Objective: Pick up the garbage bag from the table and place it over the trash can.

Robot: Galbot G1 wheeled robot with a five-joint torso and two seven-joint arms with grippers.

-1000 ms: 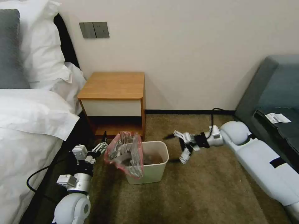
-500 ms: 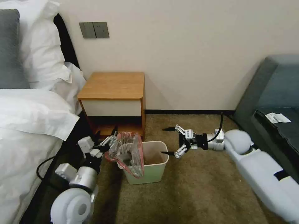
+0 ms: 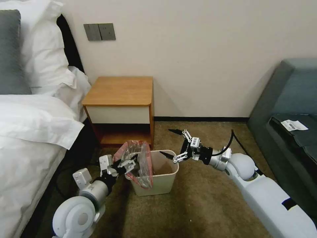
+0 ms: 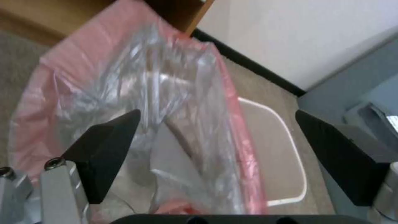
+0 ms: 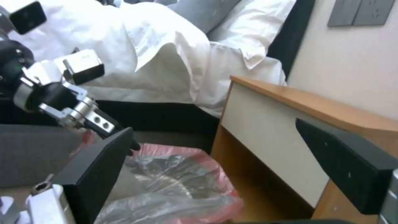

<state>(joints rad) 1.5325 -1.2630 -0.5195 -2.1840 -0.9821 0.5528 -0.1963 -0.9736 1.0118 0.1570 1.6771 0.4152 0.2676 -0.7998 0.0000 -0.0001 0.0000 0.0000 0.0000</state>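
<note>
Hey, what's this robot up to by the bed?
It is lining a bin. The garbage bag hangs bunched over the left side of the trash can, on the carpet in front of the table. The left gripper is at the bag; the right gripper, jaws open, hovers above the can's uncovered side.

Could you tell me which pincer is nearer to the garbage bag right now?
The left. The left pincer is open at the garbage bag over the trash can; the right pincer, also open, sits across the can's opening.
</note>
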